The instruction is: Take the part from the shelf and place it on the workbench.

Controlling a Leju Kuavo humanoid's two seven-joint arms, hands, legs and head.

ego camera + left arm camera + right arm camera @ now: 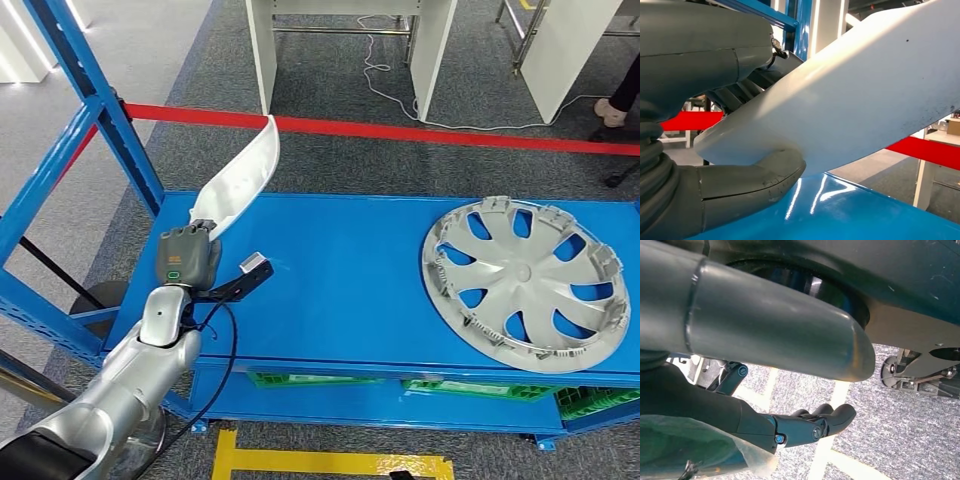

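Above the blue shelf, beside a silver hubcap, the left hand pinched the white part at its lower end, tip raised; it looked light, stiff and slick, best held there.

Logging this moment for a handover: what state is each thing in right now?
left hand: grips the white part at its lower end.
white part: held tilted up above the blue workbench, not set down.
hubcap: lying flat on the blue workbench, untouched.
right hand: hanging over the floor, holding nothing, fingers curled.
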